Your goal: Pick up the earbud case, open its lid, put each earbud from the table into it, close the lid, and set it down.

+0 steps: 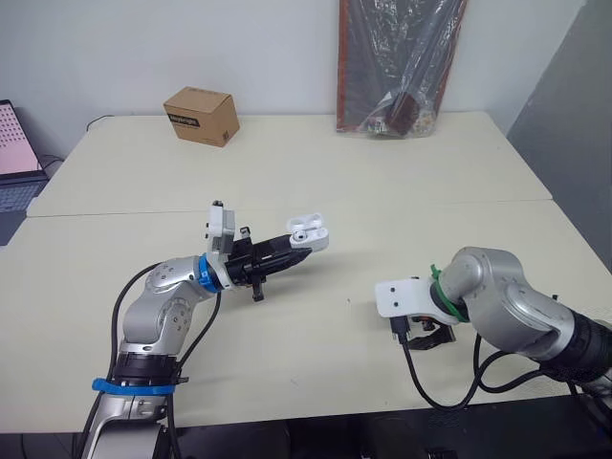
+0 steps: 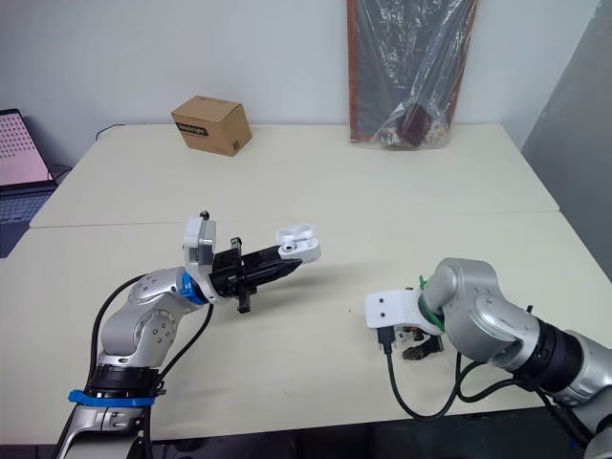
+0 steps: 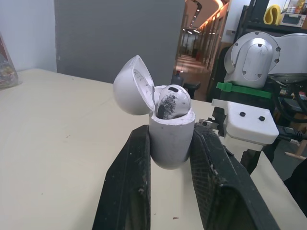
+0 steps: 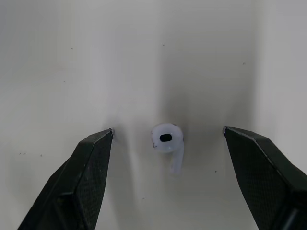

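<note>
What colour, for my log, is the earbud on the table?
The stemmed earbud is white; clearest in right wrist view.

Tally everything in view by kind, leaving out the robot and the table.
earbud case: 1
earbuds: 2, one in the case, one lying loose
cardboard box: 1
plastic-wrapped package: 1
laptop: 1
Total: 6

Earbud case point(image 3: 169, 141) prob glossy plastic
</note>
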Motion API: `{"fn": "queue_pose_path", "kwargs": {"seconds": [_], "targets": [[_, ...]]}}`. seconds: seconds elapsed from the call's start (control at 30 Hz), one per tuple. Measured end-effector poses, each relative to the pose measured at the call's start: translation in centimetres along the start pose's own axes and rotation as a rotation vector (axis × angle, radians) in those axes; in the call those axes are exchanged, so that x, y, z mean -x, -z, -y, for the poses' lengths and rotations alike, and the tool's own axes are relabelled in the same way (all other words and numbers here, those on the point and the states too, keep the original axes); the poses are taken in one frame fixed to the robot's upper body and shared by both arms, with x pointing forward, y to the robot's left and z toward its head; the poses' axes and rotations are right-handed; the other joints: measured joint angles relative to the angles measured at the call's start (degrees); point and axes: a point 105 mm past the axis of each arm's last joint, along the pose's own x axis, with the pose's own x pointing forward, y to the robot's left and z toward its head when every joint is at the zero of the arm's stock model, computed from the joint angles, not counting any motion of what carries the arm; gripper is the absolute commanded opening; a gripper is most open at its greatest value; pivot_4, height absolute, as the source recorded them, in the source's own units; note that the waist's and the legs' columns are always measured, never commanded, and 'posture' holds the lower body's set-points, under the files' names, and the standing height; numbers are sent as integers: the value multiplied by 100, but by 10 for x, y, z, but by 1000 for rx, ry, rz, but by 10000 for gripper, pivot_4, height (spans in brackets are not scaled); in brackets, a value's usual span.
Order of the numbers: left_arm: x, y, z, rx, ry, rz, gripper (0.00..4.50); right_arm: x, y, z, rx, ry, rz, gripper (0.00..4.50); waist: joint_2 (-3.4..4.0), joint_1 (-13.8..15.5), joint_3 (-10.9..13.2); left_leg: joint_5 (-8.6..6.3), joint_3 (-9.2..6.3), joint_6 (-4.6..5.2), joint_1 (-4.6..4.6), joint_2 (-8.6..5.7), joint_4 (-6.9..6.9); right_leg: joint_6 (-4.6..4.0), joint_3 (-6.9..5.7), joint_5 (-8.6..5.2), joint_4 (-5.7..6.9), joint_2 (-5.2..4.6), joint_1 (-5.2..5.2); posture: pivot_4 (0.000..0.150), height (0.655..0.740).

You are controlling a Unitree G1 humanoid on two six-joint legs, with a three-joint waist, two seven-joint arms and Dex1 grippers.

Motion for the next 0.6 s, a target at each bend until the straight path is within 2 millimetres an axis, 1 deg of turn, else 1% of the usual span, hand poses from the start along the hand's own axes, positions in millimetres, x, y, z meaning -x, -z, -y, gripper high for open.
{"fn": "queue_pose_path", "kwargs": {"seconds": [0.17, 0.27, 0.33, 0.6], "targets": [[0, 1, 0, 1, -2, -2, 7780, -1, 0, 1, -15, 7, -21, 38244, 0, 0, 0, 0, -1, 0, -2, 0, 0, 0, -1, 0, 0, -2, -1, 1500, 7400], [0, 1, 0, 1, -3, -3, 7780, -1, -1, 0, -21, 7, -27, 32182, 0, 0, 0, 0, -1, 0, -1, -1, 0, 0, -2, 0, 0, -2, -1, 1500, 7400], [0, 1, 0, 1, -3, -2, 7780, -2, -2, -2, -18, 3, -32, 25672, 0, -1, 0, 0, 0, 0, -1, 0, 0, 0, -2, 0, 0, -2, -1, 1500, 7400], [0, 1, 0, 2, -3, -2, 7780, -1, -3, -1, -26, 17, -48, 25672, 0, -2, 0, 0, -1, 0, -1, 0, 0, 0, -2, 0, -1, -2, -1, 1500, 7400]]}}
